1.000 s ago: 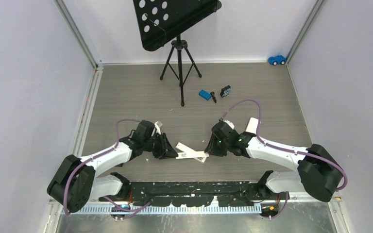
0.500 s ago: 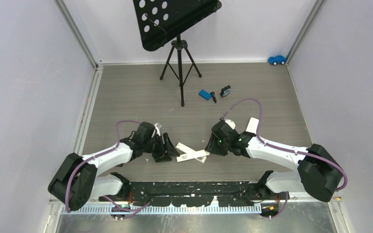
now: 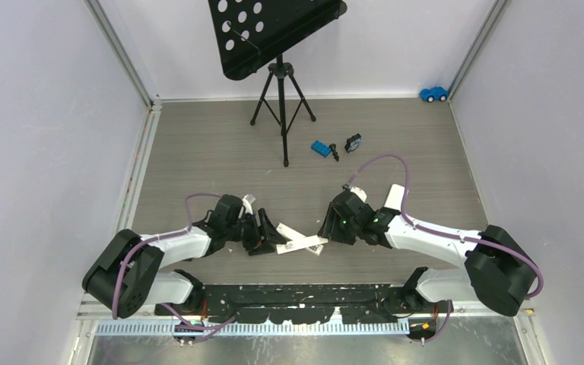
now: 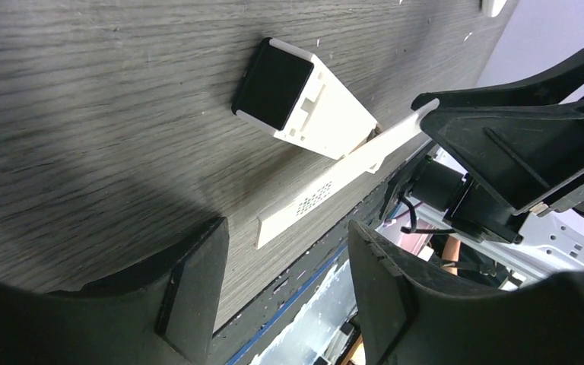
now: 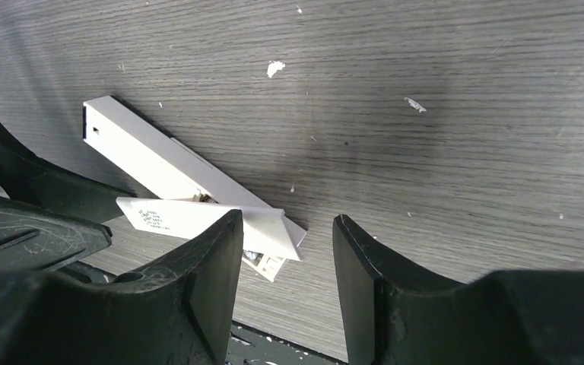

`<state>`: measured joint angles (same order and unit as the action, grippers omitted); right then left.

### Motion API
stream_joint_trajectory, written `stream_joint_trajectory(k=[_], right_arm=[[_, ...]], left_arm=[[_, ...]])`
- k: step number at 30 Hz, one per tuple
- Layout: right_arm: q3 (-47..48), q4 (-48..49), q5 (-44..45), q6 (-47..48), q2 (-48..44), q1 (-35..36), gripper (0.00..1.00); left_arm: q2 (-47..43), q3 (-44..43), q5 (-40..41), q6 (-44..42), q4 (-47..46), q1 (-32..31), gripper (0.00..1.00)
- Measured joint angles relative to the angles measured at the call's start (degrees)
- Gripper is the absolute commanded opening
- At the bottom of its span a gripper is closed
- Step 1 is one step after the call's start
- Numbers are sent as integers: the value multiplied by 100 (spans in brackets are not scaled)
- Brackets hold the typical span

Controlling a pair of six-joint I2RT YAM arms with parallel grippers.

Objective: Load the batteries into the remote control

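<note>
The white remote control (image 3: 298, 242) lies on the table between my two grippers. Its body (image 4: 304, 103) has a black end, and its loose thin white cover (image 4: 334, 186) rests slantwise across it. My left gripper (image 3: 271, 234) stands open at the remote's left end, and its fingers (image 4: 198, 281) hold nothing. My right gripper (image 3: 325, 229) stands open at the remote's right end. In the right wrist view the remote (image 5: 167, 163) and the cover (image 5: 198, 215) lie just left of the open right gripper (image 5: 287, 228). No batteries can be made out.
A music stand on a tripod (image 3: 280, 84) rises at the back. A flat blue brick (image 3: 320, 148), a small dark piece (image 3: 334, 150) and a black-and-blue block (image 3: 353, 142) lie mid-table. A blue toy car (image 3: 433, 93) sits in the far right corner. The table's front edge (image 4: 289, 296) is close.
Both grippers have opened and let go of the loose cover's ends. The left arm has sunk lower and its gripper has turned. The remote and cover have shifted slightly.
</note>
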<state>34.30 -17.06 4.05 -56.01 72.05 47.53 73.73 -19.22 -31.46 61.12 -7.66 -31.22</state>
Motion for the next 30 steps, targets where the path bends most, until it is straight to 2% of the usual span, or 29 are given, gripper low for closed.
stream_joint_trajectory(k=[7,16,20,23,27,30], right_arm=[[-9,140,-39,13,278,0,41],[-15,323,-31,-13,446,-7,38],[-15,334,-31,-11,446,-7,38],[-15,348,-33,-11,446,-7,38],[-15,378,-28,-11,446,-7,39],[-22,337,-15,-4,446,-11,44]], left_arm=[[2,179,-15,192,-380,0,58],[24,304,-114,409,-682,0,52],[184,363,-240,608,-992,0,39],[343,365,-339,774,-1248,0,24],[437,367,-461,966,-1521,0,0],[413,367,-595,1073,-1757,0,0]])
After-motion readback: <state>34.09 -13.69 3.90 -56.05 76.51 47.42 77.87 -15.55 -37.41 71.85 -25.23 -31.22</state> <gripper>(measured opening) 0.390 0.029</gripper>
